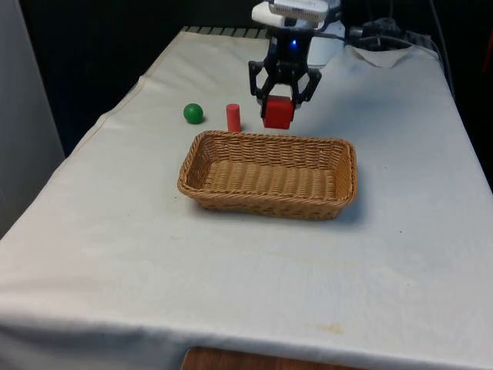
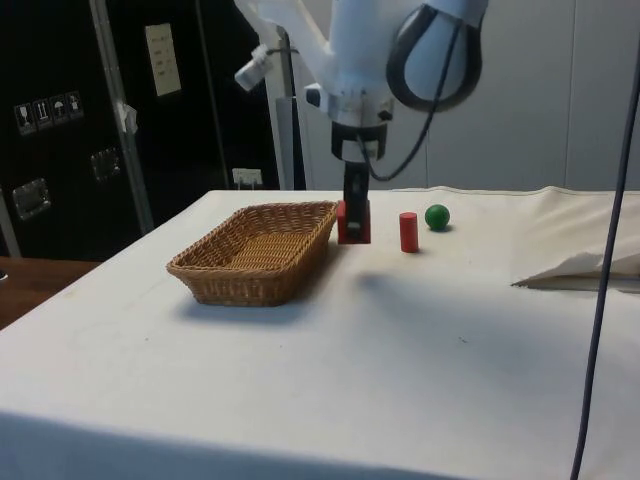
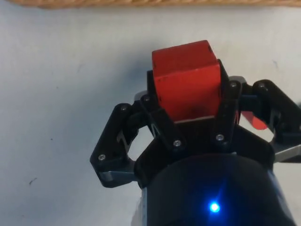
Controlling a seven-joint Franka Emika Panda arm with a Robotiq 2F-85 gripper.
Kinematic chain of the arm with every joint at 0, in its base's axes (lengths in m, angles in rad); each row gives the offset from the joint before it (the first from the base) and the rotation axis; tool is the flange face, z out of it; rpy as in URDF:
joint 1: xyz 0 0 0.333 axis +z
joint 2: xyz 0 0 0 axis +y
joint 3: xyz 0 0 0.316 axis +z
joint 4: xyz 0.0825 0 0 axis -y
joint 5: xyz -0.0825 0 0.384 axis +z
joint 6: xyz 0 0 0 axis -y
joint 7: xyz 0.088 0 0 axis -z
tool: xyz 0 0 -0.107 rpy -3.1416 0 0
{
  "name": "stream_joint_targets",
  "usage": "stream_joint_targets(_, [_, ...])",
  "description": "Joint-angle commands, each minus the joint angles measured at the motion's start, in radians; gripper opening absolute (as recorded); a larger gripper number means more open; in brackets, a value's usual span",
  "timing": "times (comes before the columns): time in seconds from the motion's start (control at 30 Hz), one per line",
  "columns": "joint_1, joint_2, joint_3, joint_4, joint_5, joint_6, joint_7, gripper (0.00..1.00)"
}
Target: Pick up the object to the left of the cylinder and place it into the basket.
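Observation:
My gripper (image 1: 279, 108) is shut on a red cube (image 1: 278, 112) and holds it a little above the cloth, just behind the far rim of the wicker basket (image 1: 262, 202). To the front view's left of the cube, a red cylinder (image 1: 233, 117) stands upright. Further left, a green ball (image 1: 193, 113) rests on the cloth. From the side, the cube (image 2: 353, 222) hangs in the gripper (image 2: 355, 215) between the basket (image 2: 240, 270) and the cylinder (image 2: 408, 231), with the ball (image 2: 437, 216) beyond. The wrist view has the cube (image 3: 187, 80) clamped between both fingers (image 3: 157, 110).
The basket has nothing inside it. The white cloth (image 1: 385, 58) is rumpled near the robot's base, and a fold lies at the side view's right (image 2: 580, 270). Dark cables (image 2: 600, 250) hang at the side view's right edge.

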Motion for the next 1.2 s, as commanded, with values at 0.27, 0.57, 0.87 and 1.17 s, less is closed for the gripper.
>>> stream_joint_targets(0.27, [-0.001,-0.020,0.009,0.093,0.012,-0.097,-0.009,0.00])
stream_joint_targets(0.57, [-0.002,-0.015,0.016,0.179,0.022,-0.165,-0.014,0.00])
stream_joint_targets(0.87, [-0.008,0.050,0.031,0.259,0.055,-0.184,-0.021,0.00])
stream_joint_targets(1.17, [-0.018,0.181,0.046,0.338,0.102,-0.138,-0.020,0.00])
